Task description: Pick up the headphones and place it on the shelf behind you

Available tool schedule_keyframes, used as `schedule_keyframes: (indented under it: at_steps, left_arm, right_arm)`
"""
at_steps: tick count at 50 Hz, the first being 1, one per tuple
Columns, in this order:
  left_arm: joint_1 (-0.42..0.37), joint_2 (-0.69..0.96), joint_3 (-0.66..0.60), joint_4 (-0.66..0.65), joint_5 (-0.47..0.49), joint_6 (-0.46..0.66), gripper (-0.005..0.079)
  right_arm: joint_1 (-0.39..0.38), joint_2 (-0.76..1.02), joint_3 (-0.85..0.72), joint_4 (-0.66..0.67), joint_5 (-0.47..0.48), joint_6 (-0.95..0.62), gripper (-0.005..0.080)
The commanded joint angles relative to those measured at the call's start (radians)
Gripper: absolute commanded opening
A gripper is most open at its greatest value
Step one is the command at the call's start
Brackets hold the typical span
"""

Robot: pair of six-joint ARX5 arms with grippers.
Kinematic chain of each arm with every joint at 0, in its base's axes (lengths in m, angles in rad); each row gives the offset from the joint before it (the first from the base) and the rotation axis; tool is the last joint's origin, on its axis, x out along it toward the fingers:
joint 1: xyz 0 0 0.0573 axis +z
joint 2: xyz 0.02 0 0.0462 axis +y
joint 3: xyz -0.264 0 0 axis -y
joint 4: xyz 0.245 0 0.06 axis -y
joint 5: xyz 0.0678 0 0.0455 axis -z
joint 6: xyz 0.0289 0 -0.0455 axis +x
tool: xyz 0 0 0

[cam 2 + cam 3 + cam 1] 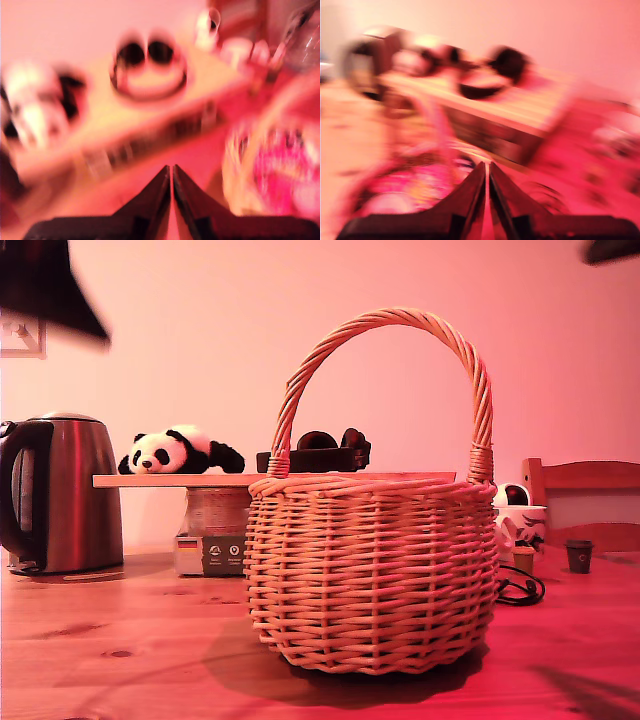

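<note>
Looks like the headphones point(320, 451) still sit on the shelf point(200, 480) beside the panda point(180, 451); both pincers point(172, 172) point(486, 170) pinched together, empty. Next: probably pick up the headphones.

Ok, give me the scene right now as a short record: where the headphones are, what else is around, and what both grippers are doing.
headphones: lying on the shelf, apart from both grippers
shelf: flat plank behind the wicker basket, raised on a support
also on shelf: panda plush, toward the exterior view's left
kettle: on the table, exterior view's left
my first gripper: shut, holding nothing
my second gripper: shut, holding nothing
wrist views: heavily blurred
task state: headphones not yet placed on the shelf behind me
</note>
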Motion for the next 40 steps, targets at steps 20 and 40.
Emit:
schedule_keyframes:
  at_steps: [20,40]
  left_arm:
    - [-0.119,-0.112,-0.150,0.236,-0.091,-0.027,-0.0019]
    - [-0.154,-0.392,-0.311,0.201,-0.147,-0.017,-0.0019]
  right_arm:
    - [0.005,-0.102,0.010,-0.084,-0.115,-0.010,-0.0013]
    - [0.005,-0.159,0.001,-0.151,-0.144,-0.008,-0.0013]
